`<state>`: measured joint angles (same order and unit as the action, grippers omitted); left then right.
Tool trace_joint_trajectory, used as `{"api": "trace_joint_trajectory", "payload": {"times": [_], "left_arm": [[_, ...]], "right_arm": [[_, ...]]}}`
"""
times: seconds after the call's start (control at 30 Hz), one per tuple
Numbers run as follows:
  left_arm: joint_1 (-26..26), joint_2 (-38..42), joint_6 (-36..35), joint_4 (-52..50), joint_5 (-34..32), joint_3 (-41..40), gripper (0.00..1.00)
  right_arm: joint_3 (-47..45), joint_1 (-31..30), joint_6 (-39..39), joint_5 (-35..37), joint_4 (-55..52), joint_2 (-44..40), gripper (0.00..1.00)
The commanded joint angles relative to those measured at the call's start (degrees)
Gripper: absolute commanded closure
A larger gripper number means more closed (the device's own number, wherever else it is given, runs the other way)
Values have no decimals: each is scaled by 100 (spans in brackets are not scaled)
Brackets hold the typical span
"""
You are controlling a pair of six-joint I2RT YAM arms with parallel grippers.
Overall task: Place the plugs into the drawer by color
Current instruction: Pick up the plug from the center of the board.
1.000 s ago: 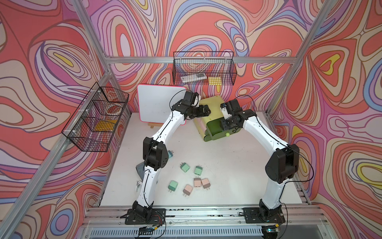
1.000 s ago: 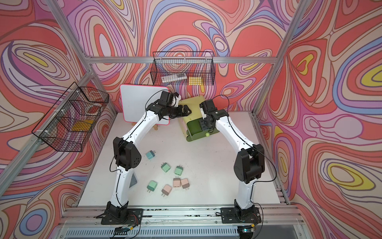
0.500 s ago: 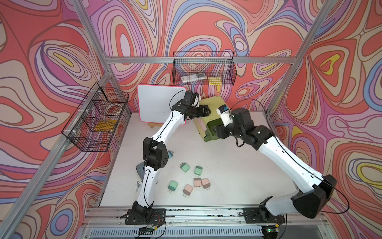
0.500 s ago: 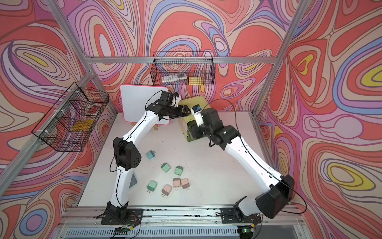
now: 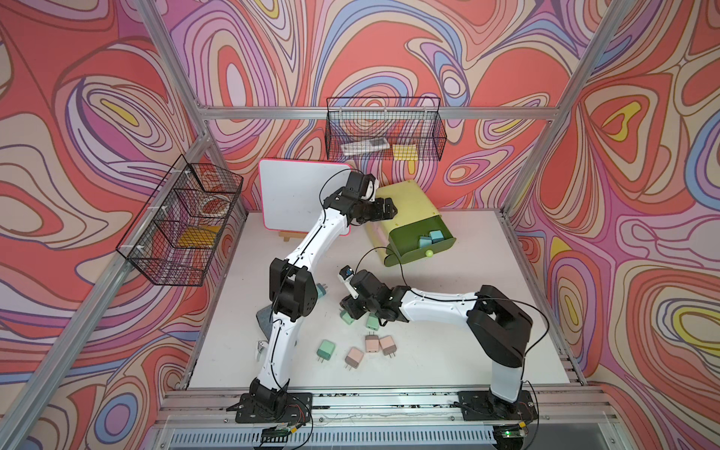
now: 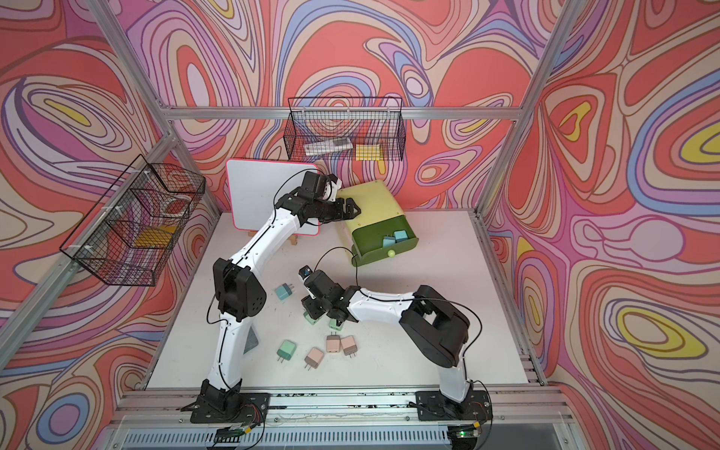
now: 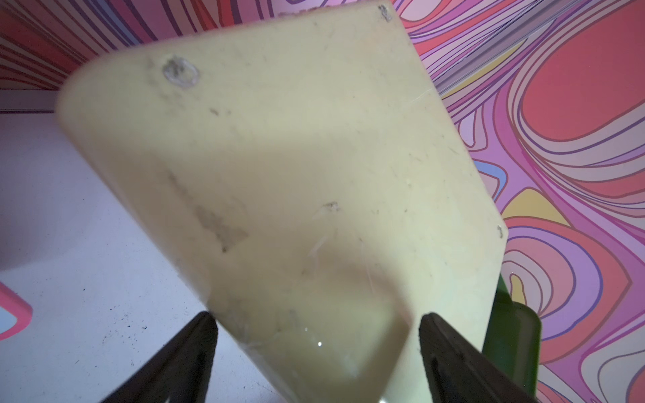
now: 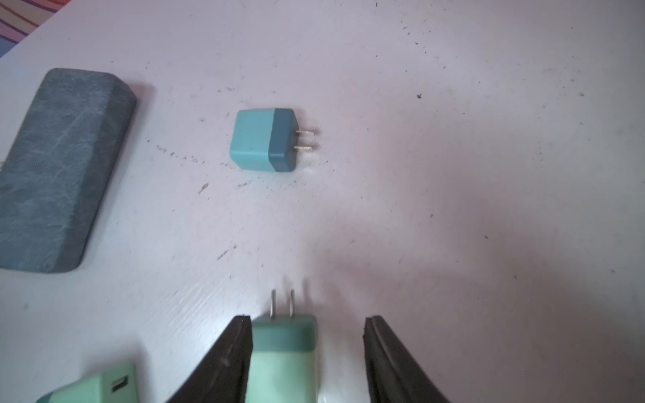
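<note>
Swings off the open drawer (image 5: 407, 258) inside a second and drops to the table with the right gripper (image 8: 307, 319), now low over the loose plugs. Passes above a mint plug (image 8: 284, 352) with fingers apart, not touching it. Points, by the look of it, to one delivery finished and the blue set still under way, as one blue plug (image 6: 283, 291) lies out on the table, near the left arm's elbow.

Keeps the left gripper (image 7: 316, 315) where it was, at the back corner of the chest (image 5: 405, 202), fingers spread wide and pressed to both sides of that corner, apparently steadying it.

Shows two blue plugs (image 5: 436, 235) in the pulled-out drawer and nothing else; gives no view into the other drawers. Leaves on the table two more mint plugs (image 5: 325, 349), one just beside the gripper, and three pink plugs (image 5: 372, 343) clustered nearer the front. Holds in the back wire basket (image 5: 440, 136) a pale remote-like bar and a yellow pad; in the side basket (image 5: 156, 269) another yellow piece.
</note>
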<state>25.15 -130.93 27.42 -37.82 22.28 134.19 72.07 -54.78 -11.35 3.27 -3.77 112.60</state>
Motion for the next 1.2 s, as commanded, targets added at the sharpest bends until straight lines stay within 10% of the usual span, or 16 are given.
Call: {"api": "trace_joint_trajectory", "payload": {"times": [0.0, 0.83, 1.17], "left_arm": [[31, 200, -96, -28, 22, 175, 10], [32, 191, -4, 60, 111, 129, 10], [38, 200, -25, 43, 89, 126, 10]], "right_arm": [[486, -6, 180, 183, 812, 497, 47], [4008, -81, 712, 716, -695, 3051, 33], [3452, -103, 784, 833, -690, 2681, 29]]}}
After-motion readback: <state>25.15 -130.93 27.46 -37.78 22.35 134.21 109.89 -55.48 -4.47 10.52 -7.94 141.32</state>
